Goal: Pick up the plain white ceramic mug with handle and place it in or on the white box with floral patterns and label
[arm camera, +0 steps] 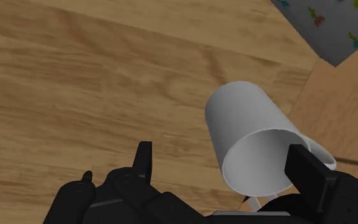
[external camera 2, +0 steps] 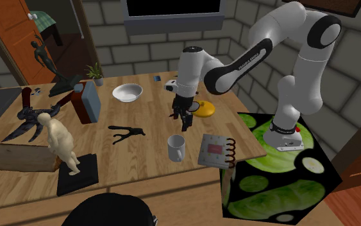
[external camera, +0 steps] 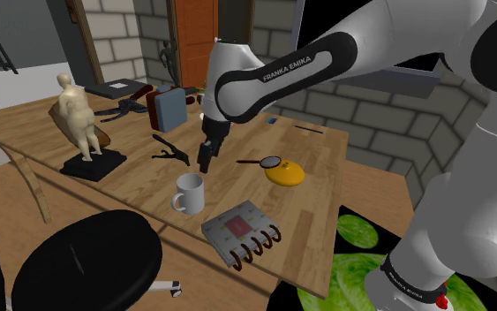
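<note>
Mug point(external camera: 188, 193): shown standing upright on the wooden table point(external camera: 317, 208), mouth up, plain grey-white, not yet lifted.
Claw point(external camera: 205, 162): pictured pointing down, poised just above the mug and a little behind it. Its fingers point(arm camera: 144, 159) are spread wide and nothing is held. From the wrist camera the mug's rim is seen between them, nearer to one than the other, and no grip is judged to have been made.
Box point(external camera: 237, 228): laid flat near the table's edge, just beside the mug on the stand's side. A red label is carried on its patterned top, and dark rings run along one side.
Progress: no part of the task is seen to be done. An approach over the mug is judged to be the step in hand.
Left to do: the claw is to be lowered around the mug and closed, and the mug lifted. A short carry to the box follows, and then the mug is set down on it.
Mug's contents: none; its inside is shown bare from the wrist camera.
Box's contents: it appears shut and nothing rests on it; what lies inside cannot be told.
Bowl point(external camera 2: 127, 93): white, placed farther back on the table, seen empty.
</note>
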Tool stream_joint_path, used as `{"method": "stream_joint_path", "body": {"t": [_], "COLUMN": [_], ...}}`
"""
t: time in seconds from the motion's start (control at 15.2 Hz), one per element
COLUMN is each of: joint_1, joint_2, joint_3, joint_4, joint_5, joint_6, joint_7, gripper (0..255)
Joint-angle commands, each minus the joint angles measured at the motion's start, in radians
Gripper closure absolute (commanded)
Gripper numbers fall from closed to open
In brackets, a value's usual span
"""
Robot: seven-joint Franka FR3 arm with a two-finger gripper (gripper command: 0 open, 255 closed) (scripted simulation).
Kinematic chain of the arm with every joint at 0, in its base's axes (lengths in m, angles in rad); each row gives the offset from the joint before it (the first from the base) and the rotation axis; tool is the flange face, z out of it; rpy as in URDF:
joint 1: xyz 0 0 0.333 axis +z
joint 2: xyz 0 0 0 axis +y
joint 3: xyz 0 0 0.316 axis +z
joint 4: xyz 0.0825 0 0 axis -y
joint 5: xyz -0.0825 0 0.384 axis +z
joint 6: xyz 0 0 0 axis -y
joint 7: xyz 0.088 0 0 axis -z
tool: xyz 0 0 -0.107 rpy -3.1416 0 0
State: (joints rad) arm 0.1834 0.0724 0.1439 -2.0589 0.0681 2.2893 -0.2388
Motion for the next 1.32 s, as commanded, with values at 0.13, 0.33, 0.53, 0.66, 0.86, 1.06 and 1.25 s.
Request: {"method": "stream_joint_path", "body": {"t": [0.13, 0.33, 0.53, 0.66, 0.86, 1.06, 1.25], "joint_1": [0.028, 0.031, 0.034, 0.035, 0.035, 0.035, 0.035], "joint_2": [0.14, 0.166, 0.193, 0.208, 0.208, 0.208, 0.208], "joint_3": [0.018, 0.017, 0.016, 0.015, 0.015, 0.015, 0.015], "joint_4": [0.103, 0.096, 0.091, 0.089, 0.09, 0.09, 0.09], "joint_5": [-0.033, -0.038, -0.043, -0.046, -0.046, -0.046, -0.046], "joint_6": [0.036, 0.069, 0.101, 0.118, 0.117, 0.117, 0.117], "joint_7": [0.008, 0.011, 0.014, 0.016, 0.016, 0.016, 0.016], "gripper": [0, 0, 0, 0, 0, 0, 255]}}
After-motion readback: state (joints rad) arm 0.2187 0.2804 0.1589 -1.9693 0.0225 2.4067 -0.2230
